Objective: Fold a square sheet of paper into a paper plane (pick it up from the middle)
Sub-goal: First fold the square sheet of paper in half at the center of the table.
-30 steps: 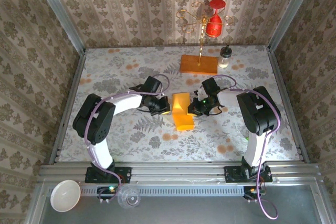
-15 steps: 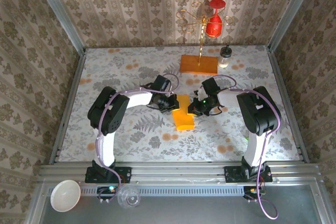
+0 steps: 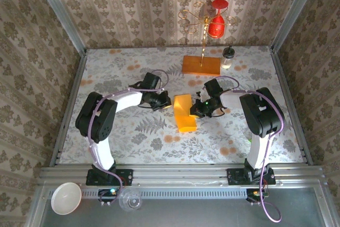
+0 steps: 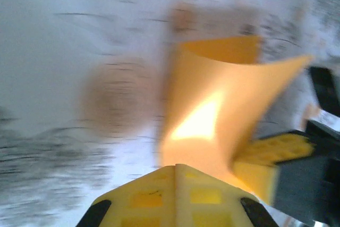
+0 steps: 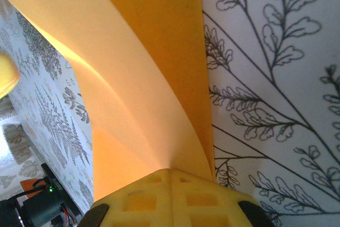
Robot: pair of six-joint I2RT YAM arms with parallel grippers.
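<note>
The square sheet of paper (image 3: 185, 118) is orange-yellow and lies folded into a narrow oblong at the middle of the table. Its upper part bows up off the cloth. My right gripper (image 3: 195, 110) is shut on the sheet's right edge, and in the right wrist view the paper (image 5: 149, 78) fans out from the closed tips (image 5: 171, 171). My left gripper (image 3: 166, 103) is shut and sits at the sheet's left edge. In the blurred left wrist view the curled paper (image 4: 212, 110) rises just beyond its tips (image 4: 176, 166). The paper plane is out of view.
A brown-orange wooden block (image 3: 201, 65) with a gold wire stand sits at the back. A red glass (image 3: 216, 25) hangs from the stand and a small bottle (image 3: 227, 57) stands beside it. A white bowl (image 3: 66, 198) and a clear glass (image 3: 130, 200) rest on the near rail.
My left gripper reached right over the paper half a second ago and has drawn back left to its edge. The right gripper and the sheet have stayed put.
</note>
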